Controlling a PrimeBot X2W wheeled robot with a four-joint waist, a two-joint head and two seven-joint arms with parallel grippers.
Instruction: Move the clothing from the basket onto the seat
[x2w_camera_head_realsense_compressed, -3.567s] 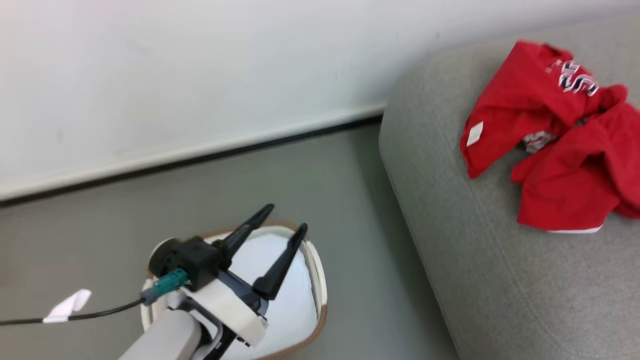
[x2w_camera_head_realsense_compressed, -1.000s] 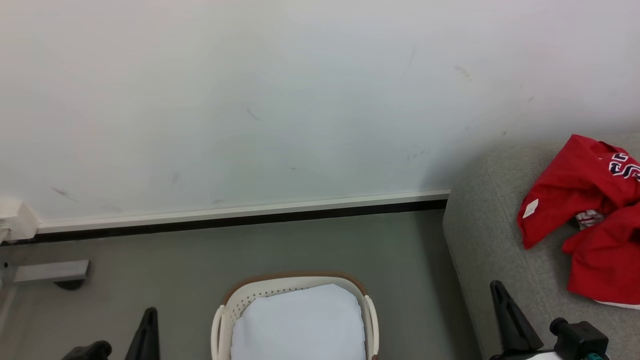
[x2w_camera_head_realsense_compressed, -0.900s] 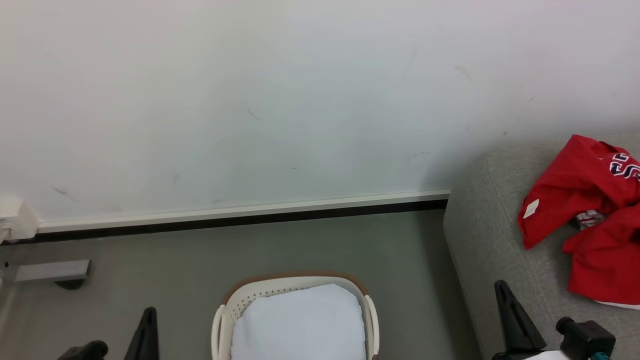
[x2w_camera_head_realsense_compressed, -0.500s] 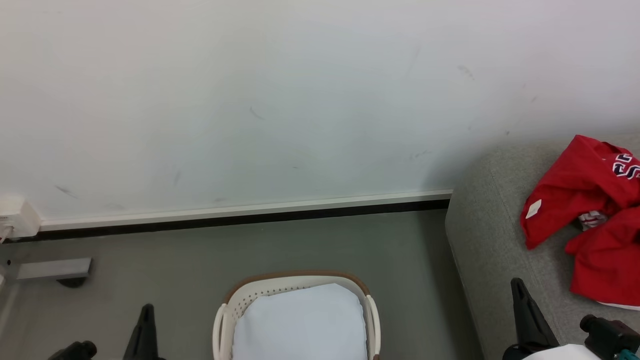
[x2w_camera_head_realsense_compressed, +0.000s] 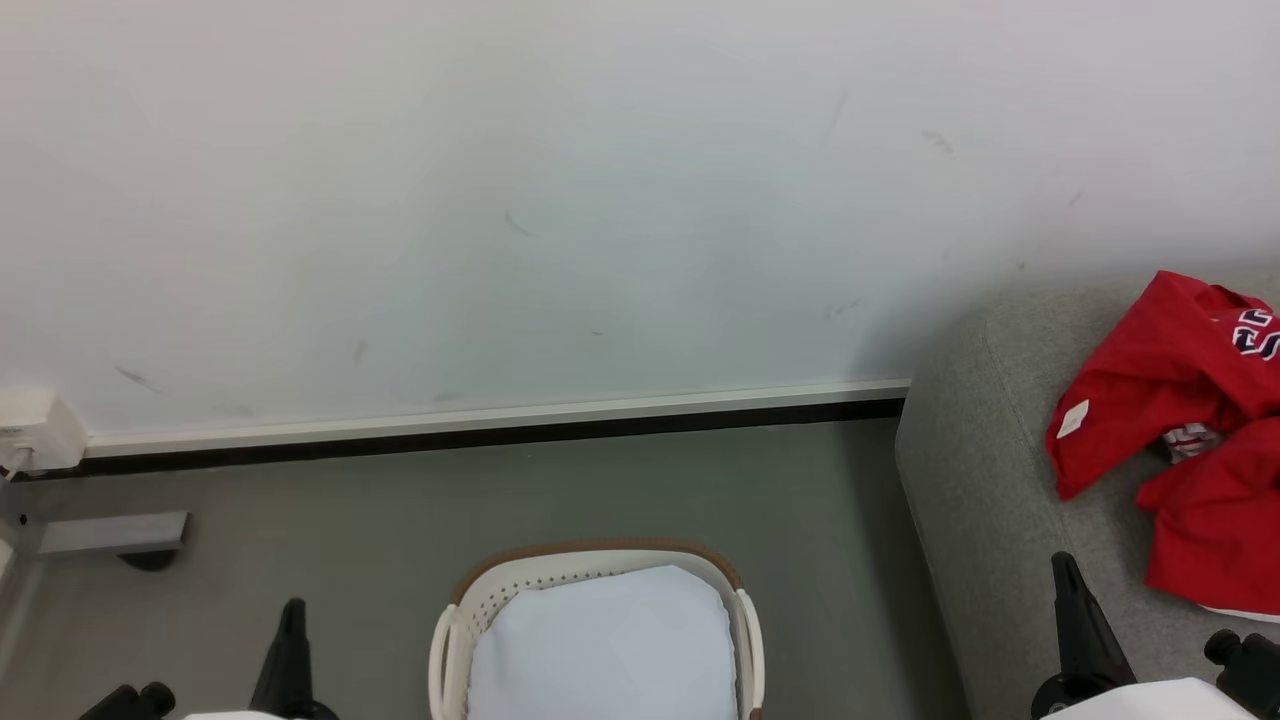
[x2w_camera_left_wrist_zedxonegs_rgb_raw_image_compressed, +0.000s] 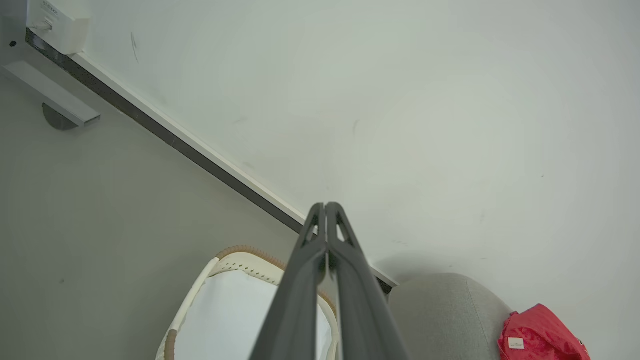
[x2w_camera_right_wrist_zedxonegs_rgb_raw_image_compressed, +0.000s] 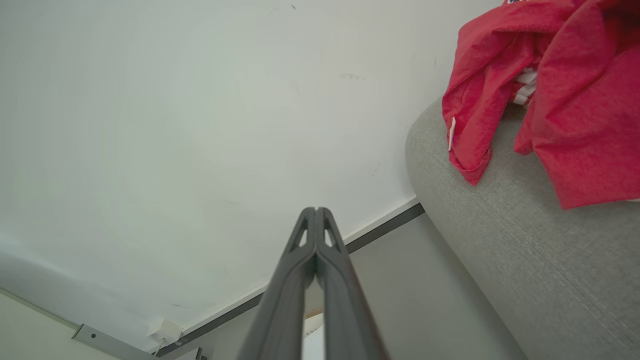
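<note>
The red clothing (x2w_camera_head_realsense_compressed: 1190, 430) lies crumpled on the grey seat (x2w_camera_head_realsense_compressed: 980, 480) at the right; it also appears in the right wrist view (x2w_camera_right_wrist_zedxonegs_rgb_raw_image_compressed: 540, 95) and, small, in the left wrist view (x2w_camera_left_wrist_zedxonegs_rgb_raw_image_compressed: 537, 340). The white basket (x2w_camera_head_realsense_compressed: 450, 640) with a brown rim stands on the floor at bottom centre, holding just a plain white liner sheet (x2w_camera_head_realsense_compressed: 600, 650). My left gripper (x2w_camera_head_realsense_compressed: 292, 612) rises at the lower left, shut and holding nothing, its fingers pressed together (x2w_camera_left_wrist_zedxonegs_rgb_raw_image_compressed: 325, 206). My right gripper (x2w_camera_head_realsense_compressed: 1062, 565) rises at the lower right beside the seat, also shut and bare (x2w_camera_right_wrist_zedxonegs_rgb_raw_image_compressed: 316, 210).
A white wall with a dark-edged baseboard (x2w_camera_head_realsense_compressed: 500, 425) runs behind the basket. A grey bracket (x2w_camera_head_realsense_compressed: 110, 535) and a white box (x2w_camera_head_realsense_compressed: 35, 430) sit at the wall's foot on the left. Grey floor (x2w_camera_head_realsense_compressed: 600, 490) lies between the basket and the wall.
The camera has drifted slightly. My right gripper has slid right and a little up in the head view; the left has moved up slightly there. Clothing, basket and seat stay put.
</note>
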